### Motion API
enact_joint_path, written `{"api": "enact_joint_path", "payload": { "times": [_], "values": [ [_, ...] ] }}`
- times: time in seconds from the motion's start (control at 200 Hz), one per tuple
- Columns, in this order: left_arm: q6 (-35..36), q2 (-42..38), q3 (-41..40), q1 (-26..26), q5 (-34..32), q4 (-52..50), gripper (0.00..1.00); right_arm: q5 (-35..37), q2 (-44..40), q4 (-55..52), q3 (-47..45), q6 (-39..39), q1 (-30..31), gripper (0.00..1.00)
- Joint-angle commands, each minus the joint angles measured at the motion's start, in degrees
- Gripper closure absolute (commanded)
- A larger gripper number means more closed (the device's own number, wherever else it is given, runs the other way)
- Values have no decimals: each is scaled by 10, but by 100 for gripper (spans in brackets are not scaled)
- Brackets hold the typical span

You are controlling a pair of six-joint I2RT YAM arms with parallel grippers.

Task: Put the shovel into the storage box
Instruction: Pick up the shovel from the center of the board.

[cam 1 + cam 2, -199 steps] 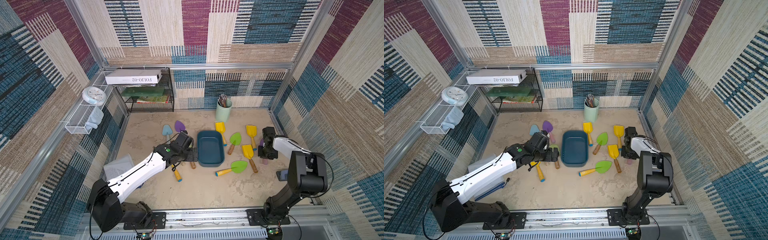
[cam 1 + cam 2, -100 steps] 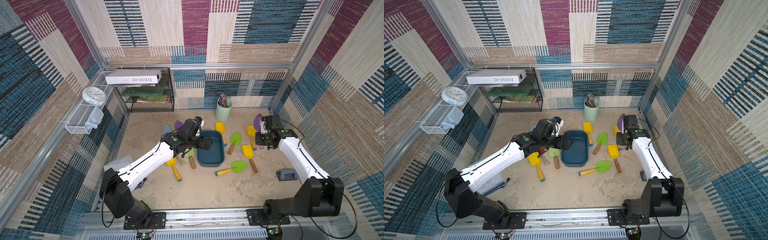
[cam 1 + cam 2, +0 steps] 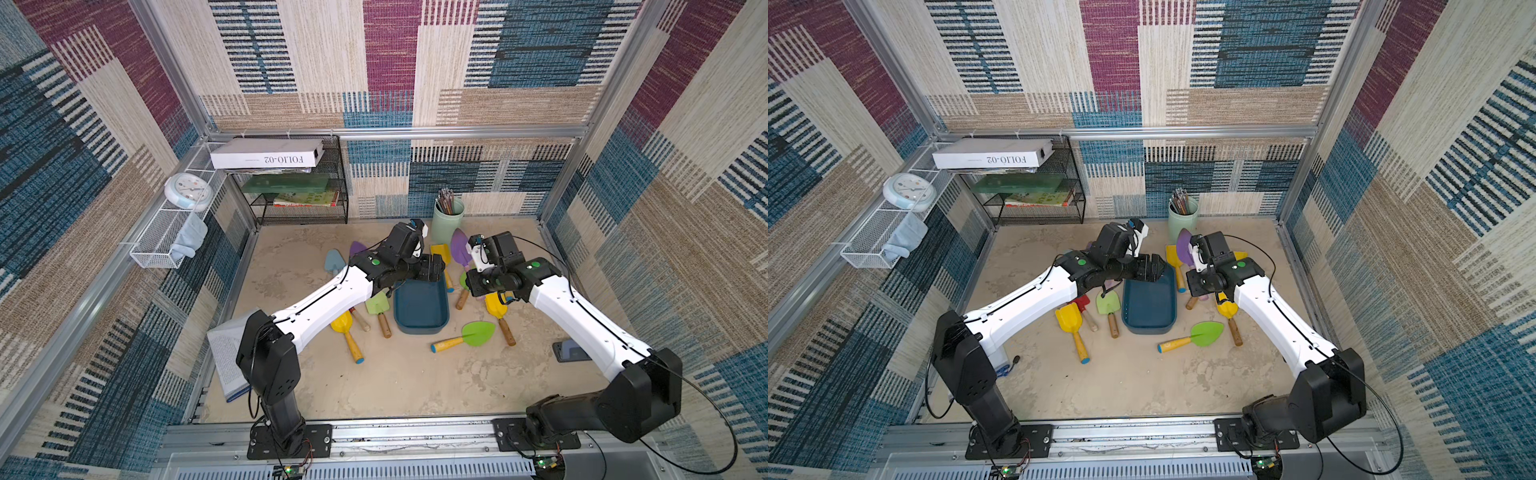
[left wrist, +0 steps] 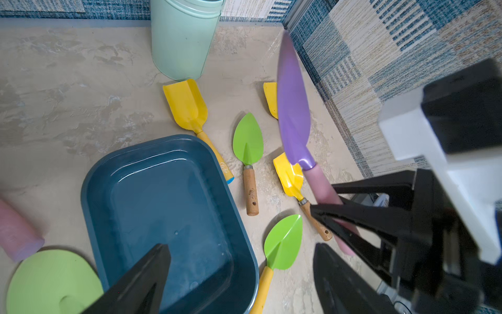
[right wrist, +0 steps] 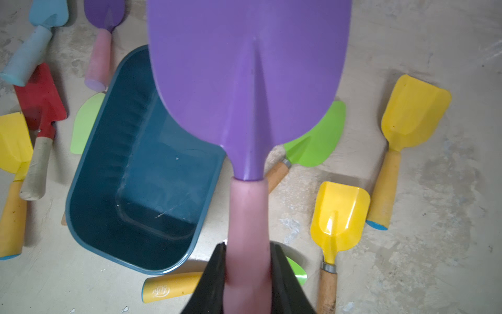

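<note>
Shovel [image 5: 248, 81] (purple blade, pink handle) hung clear of the table [image 3: 395, 374], its handle pinched between the jaws of the right gripper [image 5: 248, 254]. In both top views it pointed blade-up toward the cup [image 3: 447, 216], just right of the box [image 3: 420, 307] at that tub's far end, and not inside it. The box lay empty on the table. Other shovels lay around it, among them a yellow shovel [image 3: 343, 324] on its left and a green shovel [image 3: 480, 332] near its front right corner. The left gripper [image 4: 240, 252] hovered over the far end of the box with its jaws spread wide, holding nothing.
</note>
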Motion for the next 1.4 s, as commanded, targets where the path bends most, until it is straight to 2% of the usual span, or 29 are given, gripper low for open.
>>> {"api": "enact_joint_path", "payload": {
  "times": [0.0, 0.21, 0.396, 0.496, 0.631, 0.771, 0.987, 1.202, 1.302, 1.397],
  "values": [
    [-11, 8, -6, -2, -3, 67, 14, -8, 10, 20, 13, 15, 25, 100],
    [-30, 10, -46, -2, -14, 156, 16, -10, 33, 25, 31, 19, 53, 100],
    [-34, 22, -46, -2, -39, 162, 25, -12, 37, 24, 42, 18, 60, 100],
    [-38, 26, -52, -2, -40, 180, 35, -18, 34, 28, 43, 17, 60, 100],
    [-43, 26, -61, -2, -44, 207, 52, -24, 31, 29, 43, 16, 61, 100],
    [-46, 25, -69, -1, -46, 226, 64, -28, 29, 31, 40, 16, 62, 100],
    [-53, 30, -72, -1, -46, 236, 100, -33, 27, 37, 36, 17, 62, 100],
    [-55, 28, -81, 0, -52, 237, 100, -33, 26, 43, 34, 23, 62, 100],
    [-50, 24, -84, 0, -68, 227, 100, -30, 24, 42, 36, 27, 63, 70],
    [-43, 22, -87, 3, -81, 216, 100, -24, 19, 37, 36, 27, 62, 49]
  ]
}}
